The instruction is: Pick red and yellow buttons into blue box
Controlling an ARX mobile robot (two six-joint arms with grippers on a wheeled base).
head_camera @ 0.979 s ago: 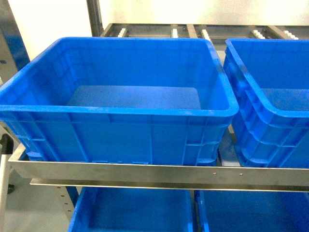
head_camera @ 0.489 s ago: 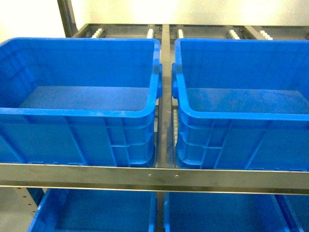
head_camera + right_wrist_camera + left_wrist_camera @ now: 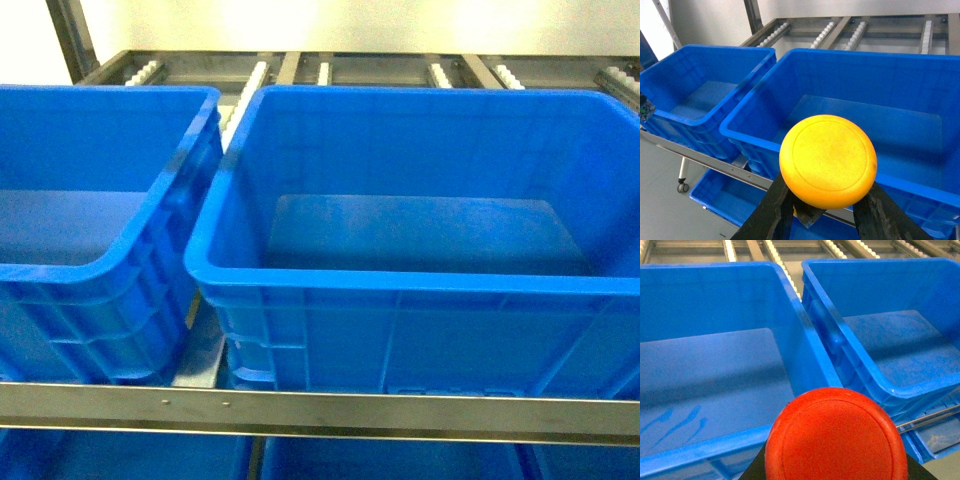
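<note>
Both picks done: left gripper (image 3: 835, 475) grips red button (image 3: 836, 437), right gripper (image 3: 822, 212) grips yellow button (image 3: 828, 161); blue box (image 3: 400, 283) empty, drops remain.

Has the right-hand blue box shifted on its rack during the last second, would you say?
No. The blue box slid left in the head view, but the rail screws slid with it; the camera moved right.

Red button (image 3: 836, 437) base cut off by frame; left claw partly hidden.
</note>
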